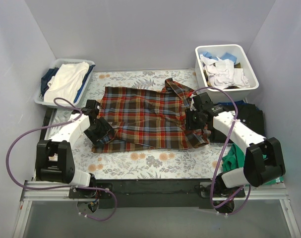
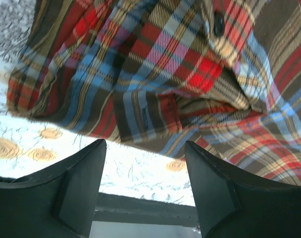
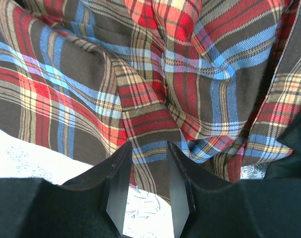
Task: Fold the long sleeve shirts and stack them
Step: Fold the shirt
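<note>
Your left arm [image 1: 73, 129] reaches forward and inward, low over the flowered table cover [image 1: 155, 161]. Its left gripper [image 2: 144, 145] is at the near left corner of the large collared plaid flannel shirt [image 1: 145, 116] in red, brown, blue and yellow. Your right arm [image 1: 234, 130] angles in from the right, with the right gripper [image 3: 148, 145] down at the shirt's right edge, just beside the plain black folded garments [image 1: 252, 115].

From above, both grippers' tips are dark against the cloth and hard to make out. The right arm covers part of the black garments.

The left jaws stand wide apart over the table cover. The shirt's hem lies just beyond the fingertips, and you cannot tell whether it touches them. The right jaws are narrow, and a fold of the hem runs into the gap; you cannot tell whether they pinch it. The shirt lies spread at mid-table, between the two arms.
</note>
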Motion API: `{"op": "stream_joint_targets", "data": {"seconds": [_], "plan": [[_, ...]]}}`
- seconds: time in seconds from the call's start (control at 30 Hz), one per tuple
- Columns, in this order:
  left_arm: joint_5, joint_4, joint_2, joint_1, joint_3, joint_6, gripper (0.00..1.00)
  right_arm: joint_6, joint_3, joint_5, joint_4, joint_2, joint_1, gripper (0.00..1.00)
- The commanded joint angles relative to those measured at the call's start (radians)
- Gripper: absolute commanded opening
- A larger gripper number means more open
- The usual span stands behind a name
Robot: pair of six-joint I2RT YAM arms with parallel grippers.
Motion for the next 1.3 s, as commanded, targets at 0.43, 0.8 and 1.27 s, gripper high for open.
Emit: {"op": "stream_joint_targets", "data": {"seconds": [0.43, 0.8, 1.27], "plan": [[-0.109, 0.085, 0.119, -0.010, -0.011, -0.034, 0.46, -0.013, 0.032, 0.003, 0.029, 0.001, 0.001, 0.41], [-0.141, 0.073, 0.119, -0.010, -0.030, -0.020, 0.00, -0.021, 0.032, 0.001, 0.035, 0.011, 0.001, 0.41], [-0.196, -0.132, -0.033, -0.010, 0.135, -0.026, 0.00, -0.024, 0.029, -0.031, 0.061, 0.038, 0.003, 0.41]]}}
